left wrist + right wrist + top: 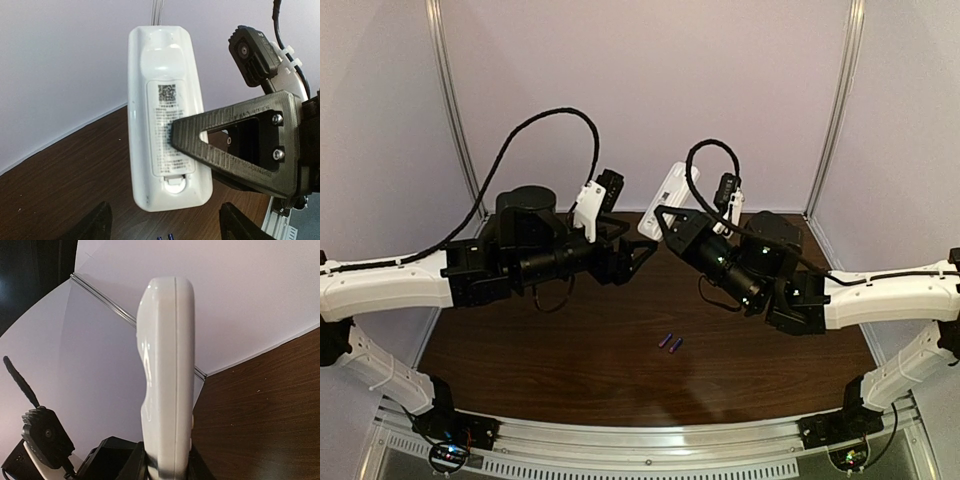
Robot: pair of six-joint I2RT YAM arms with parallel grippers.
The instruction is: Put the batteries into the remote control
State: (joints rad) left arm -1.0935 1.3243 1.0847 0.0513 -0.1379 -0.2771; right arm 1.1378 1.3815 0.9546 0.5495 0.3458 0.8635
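The white remote control (pixel 671 193) is held up above the back of the table, its back facing my left wrist camera. In the left wrist view the remote (pixel 160 75) shows a label and a closed battery cover (pixel 170 130). My right gripper (pixel 665 222) is shut on the remote's lower part; one of its fingers (pixel 235 150) crosses the cover. In the right wrist view the remote (pixel 167 365) stands edge-on between my right gripper's jaws (pixel 167 467). My left gripper (pixel 638 242) is open and empty, just left of the remote, also seen in its wrist view (pixel 165 227). Two purple-blue batteries (pixel 670 342) lie on the table.
The dark wooden table (pixel 570 350) has pale walls at the back and sides with metal corner posts (pixel 450 110). The battery tips (pixel 165 236) show at the bottom edge of the left wrist view. The right wrist camera (pixel 252 55) hangs close by.
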